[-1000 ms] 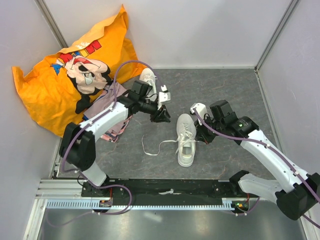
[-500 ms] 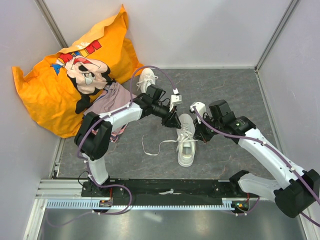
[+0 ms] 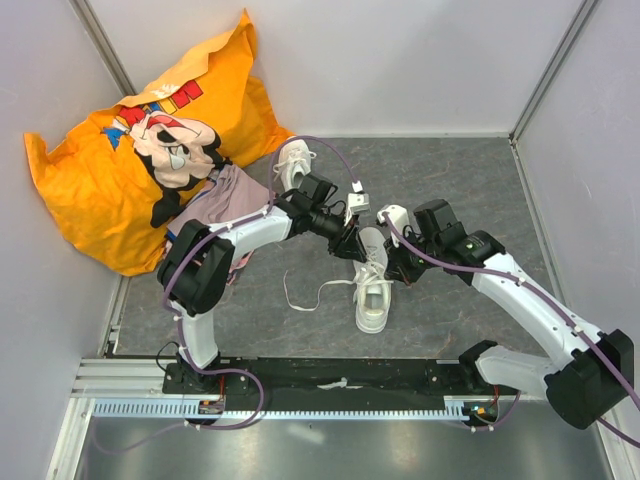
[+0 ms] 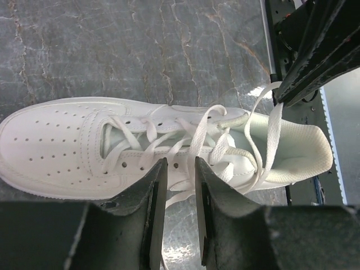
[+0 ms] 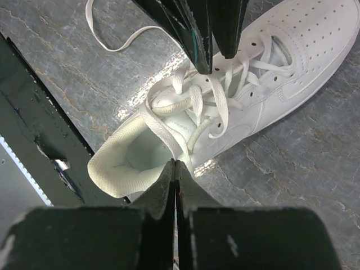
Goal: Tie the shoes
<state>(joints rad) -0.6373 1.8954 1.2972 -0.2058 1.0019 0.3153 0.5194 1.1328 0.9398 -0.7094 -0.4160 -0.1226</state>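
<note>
One white shoe (image 3: 372,292) lies mid-table, toe pointing away, its laces loose. My left gripper (image 3: 352,246) hangs open over the shoe's laced middle (image 4: 185,135); its fingers (image 4: 157,185) stand a narrow gap apart with nothing gripped. My right gripper (image 3: 392,267) is shut on a lace (image 5: 160,132) at the shoe's ankle opening, pulling a loop (image 4: 264,129) upward. In the right wrist view the left fingers (image 5: 205,34) reach in from the top. The shoe's other lace (image 3: 305,296) trails left on the floor. The second shoe (image 3: 293,160) lies at the back.
An orange cartoon-print cushion (image 3: 130,150) fills the back left corner, with a pinkish-purple garment (image 3: 225,195) in front of it. White walls close in the grey floor (image 3: 450,170). A black rail (image 3: 330,375) runs along the near edge.
My left gripper has swung right from near the second shoe to over the middle shoe's laces. The right gripper has stayed shut on the lace.
</note>
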